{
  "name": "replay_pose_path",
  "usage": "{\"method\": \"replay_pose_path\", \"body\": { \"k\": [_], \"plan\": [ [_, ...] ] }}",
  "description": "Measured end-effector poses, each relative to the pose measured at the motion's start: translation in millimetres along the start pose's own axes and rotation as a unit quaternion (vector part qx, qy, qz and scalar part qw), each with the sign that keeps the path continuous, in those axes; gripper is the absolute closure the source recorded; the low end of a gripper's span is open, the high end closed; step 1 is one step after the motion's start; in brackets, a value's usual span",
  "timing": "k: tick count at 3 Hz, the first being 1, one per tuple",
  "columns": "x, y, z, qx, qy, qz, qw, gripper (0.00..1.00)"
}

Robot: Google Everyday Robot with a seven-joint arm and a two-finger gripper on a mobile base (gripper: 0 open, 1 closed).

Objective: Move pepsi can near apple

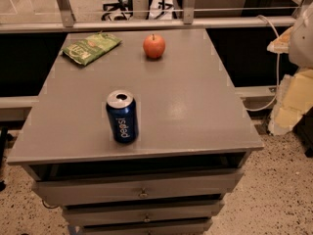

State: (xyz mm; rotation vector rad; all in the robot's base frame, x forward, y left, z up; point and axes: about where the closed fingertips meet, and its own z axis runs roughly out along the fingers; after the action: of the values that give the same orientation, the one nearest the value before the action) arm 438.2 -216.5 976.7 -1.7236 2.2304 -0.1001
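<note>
Grey drawers (142,192) fill the bottom of the frame. On the tabletop (195,111) above them the can (122,116) stands upright, lower left of centre, close to the near edge. Well beyond it, at upper centre, sits the apple (154,46). The bag (91,48) lies at upper left, apart from it. My gripper is at the right edge of the frame, fully open. I judge the reach not yet begun. I should come in level at the can's middle, close squarely across it, lift just clear, and set it down beside the apple without nudging the fruit into a roll.
</note>
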Motion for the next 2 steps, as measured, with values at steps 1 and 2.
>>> {"method": "replay_pose_path", "body": {
  "k": [1,2],
  "plan": [
    [0.0,0.0,0.0,0.0,0.0,0.0,1.0,0.0],
    [-6.0,2.1,7.9,-0.015,-0.041,0.009,0.999,0.0]
  ]
}}
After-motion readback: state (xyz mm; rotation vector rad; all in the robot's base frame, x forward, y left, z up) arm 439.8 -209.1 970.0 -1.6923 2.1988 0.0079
